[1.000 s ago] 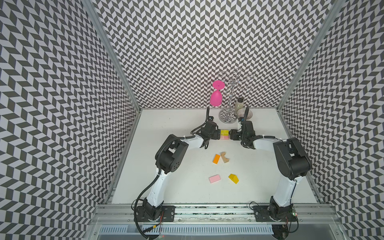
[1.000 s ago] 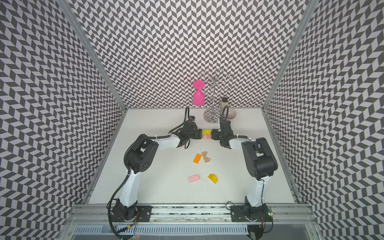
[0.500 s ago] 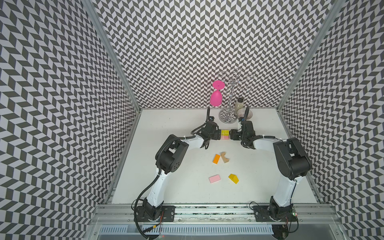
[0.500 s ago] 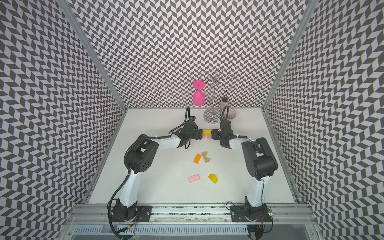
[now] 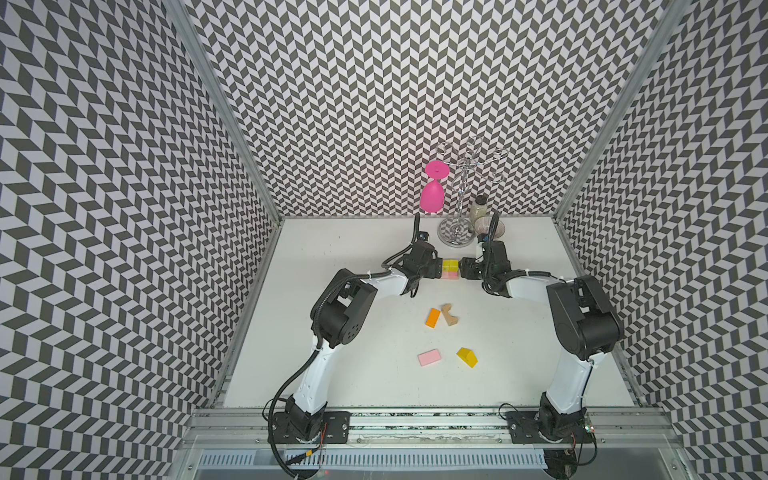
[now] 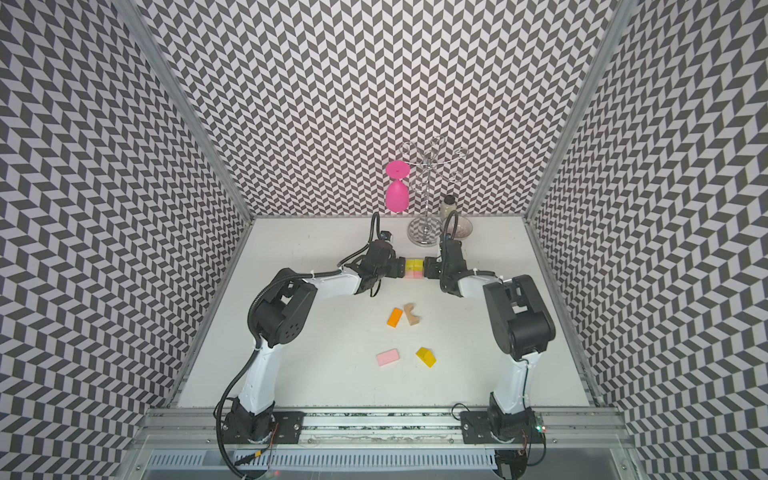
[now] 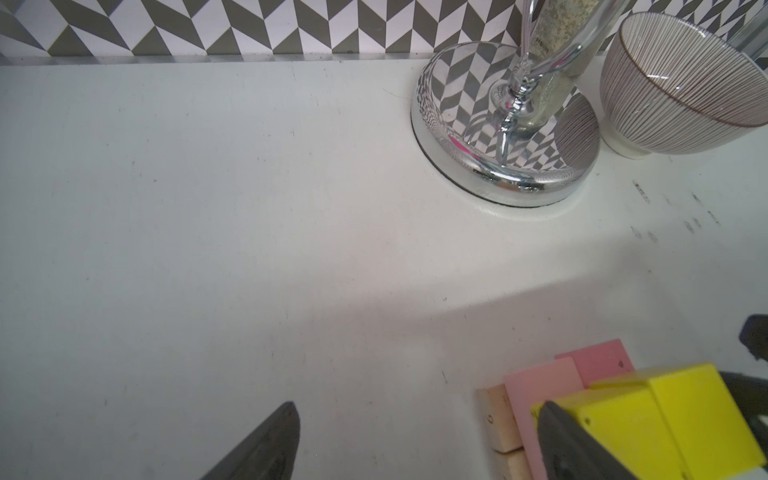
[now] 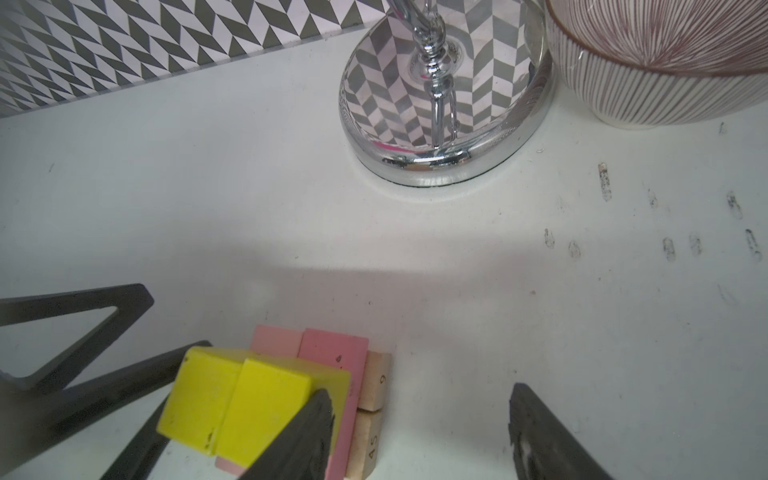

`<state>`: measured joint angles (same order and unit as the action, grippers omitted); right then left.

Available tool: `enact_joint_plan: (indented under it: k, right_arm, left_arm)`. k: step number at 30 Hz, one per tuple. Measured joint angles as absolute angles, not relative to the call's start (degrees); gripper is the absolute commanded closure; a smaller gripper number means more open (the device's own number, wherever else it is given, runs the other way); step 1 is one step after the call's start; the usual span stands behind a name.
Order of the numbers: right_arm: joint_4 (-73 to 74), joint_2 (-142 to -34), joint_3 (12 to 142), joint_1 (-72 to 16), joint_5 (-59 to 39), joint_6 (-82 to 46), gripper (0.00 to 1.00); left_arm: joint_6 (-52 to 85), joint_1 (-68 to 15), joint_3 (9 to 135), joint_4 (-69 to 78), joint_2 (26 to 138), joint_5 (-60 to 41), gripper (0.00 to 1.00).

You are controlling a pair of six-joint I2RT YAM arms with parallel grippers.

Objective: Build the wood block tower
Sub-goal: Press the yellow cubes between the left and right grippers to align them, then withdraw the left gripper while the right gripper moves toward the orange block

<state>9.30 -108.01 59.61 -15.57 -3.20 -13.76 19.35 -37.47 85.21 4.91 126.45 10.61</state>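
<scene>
The left gripper [image 7: 417,407] is released, one finger at the left edge of the tower [image 5: 450,268], which stands toward 12 o'clock of the table [image 5: 332,249]. The chrome stand [image 5: 456,237] is near at its 12, a bare strip between. The right gripper [image 8: 419,391] is released also, one finger at the right edge.

Just a couple of numbers readable, nothing else

In the right wrist view, the end face of one tan wooden bar [image 8: 380,380] has a dark printed "9", turned sideways. The second tan wooden bar [image 8: 371,446], tight against it, says "45", sideways too. In the left wrist view a tan bar end [image 7: 496,419] has a tiny dark mark that's too small to read. The clear glass bottle of pale grains [image 7: 561,25] has some dark lettering on its side, way too blurry to make out.
</scene>
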Motion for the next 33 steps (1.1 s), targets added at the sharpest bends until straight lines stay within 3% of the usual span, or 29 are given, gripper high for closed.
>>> enact_joint_plan:
  k: [25, 33]
  right_arm:
    - [7.9, -108.14, 61.34, -14.0, -2.5, -14.74, 0.32]
    - [2.68, -96.07, 59.31, -13.26, 0.03, -16.21, 0.29]
  left_arm:
    - [19.33, -37.34, 85.19, 3.66, 125.91, 11.31, 0.1]
    - [19.33, -37.12, 78.76, 2.04, 111.72, 14.61, 0.1]
